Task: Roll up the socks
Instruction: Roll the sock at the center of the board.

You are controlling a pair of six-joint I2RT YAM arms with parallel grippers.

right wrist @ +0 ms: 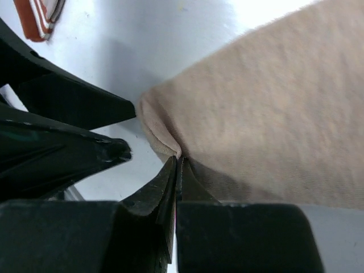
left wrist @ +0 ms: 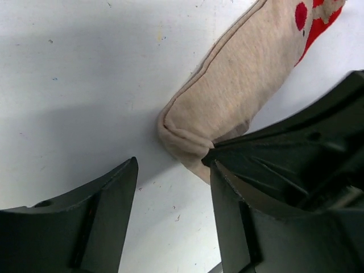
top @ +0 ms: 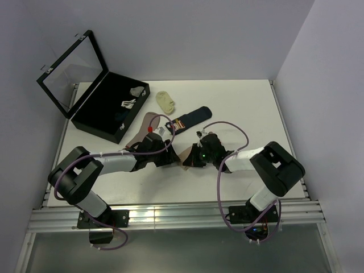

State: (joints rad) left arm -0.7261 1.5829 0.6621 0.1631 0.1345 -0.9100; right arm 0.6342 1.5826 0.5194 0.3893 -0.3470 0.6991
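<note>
We find the right gripper closed tight, its jaws pinching the folded end of the beige sock. The left gripper stands part open and holds nothing. Its jaws straddle bare table just short of that same fold, one finger close beside the right gripper's tip. The sock lies flat at mid-table between the two wrists, its red-marked end away from the fold. In our judgement the roll is barely begun. The pinch should turn the fold over tightly and evenly, with the left jaws pressing the lip down so it cannot spring back. Clearance between the grippers is slight, and collision is the main risk. The navy sock and dusty-pink sock lie just beyond, with the black case farther left. Bare table offers room on the right.
</note>
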